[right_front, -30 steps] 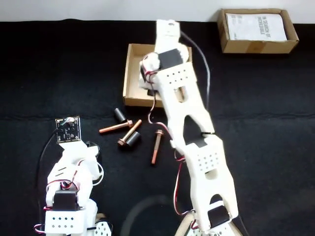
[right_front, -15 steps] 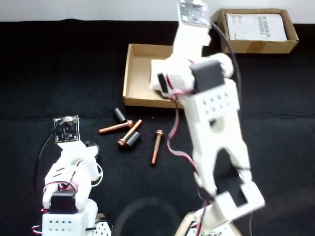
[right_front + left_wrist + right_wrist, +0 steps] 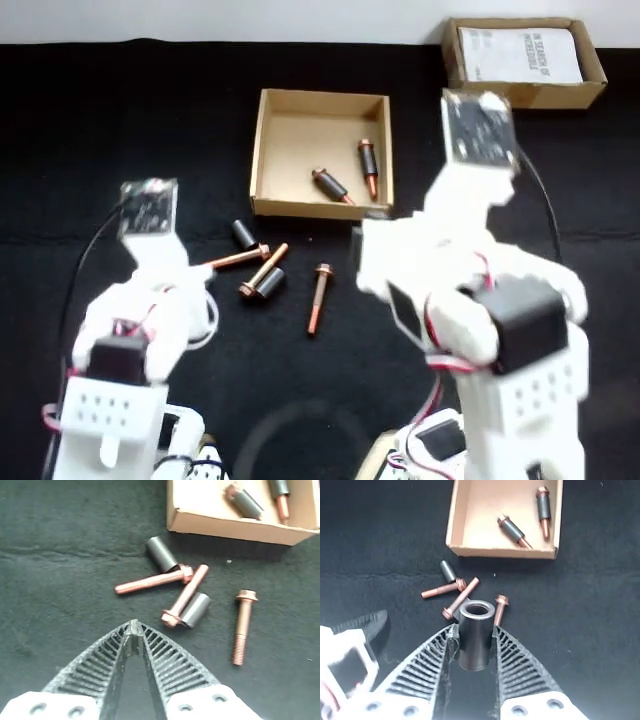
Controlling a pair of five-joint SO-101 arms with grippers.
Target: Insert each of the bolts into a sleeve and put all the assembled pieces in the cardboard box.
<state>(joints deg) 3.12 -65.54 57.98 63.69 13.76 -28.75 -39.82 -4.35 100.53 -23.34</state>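
Observation:
The cardboard box (image 3: 300, 140) holds two bolts, each inside a sleeve (image 3: 330, 185) (image 3: 367, 166). In front of it on the black mat lie three loose copper bolts (image 3: 235, 259) (image 3: 265, 267) (image 3: 318, 298) and two dark sleeves (image 3: 242, 234) (image 3: 270, 285). My right gripper (image 3: 474, 628) is shut on a third sleeve (image 3: 475, 640), held upright above the loose parts with its bore facing the camera. My left gripper (image 3: 134, 625) is shut and empty, hovering just short of the nearest bolt's head (image 3: 170, 617).
A second cardboard box (image 3: 590, 85) with a printed sheet stands at the far right corner. Both white arms rise from the near edge of the table. The left arm's finger (image 3: 370, 625) shows beside the loose parts in the right wrist view.
The right arm has pulled back from over the box toward the near edge, uncovering the two assembled pieces. The left arm has risen and leaned forward toward the loose bolts.

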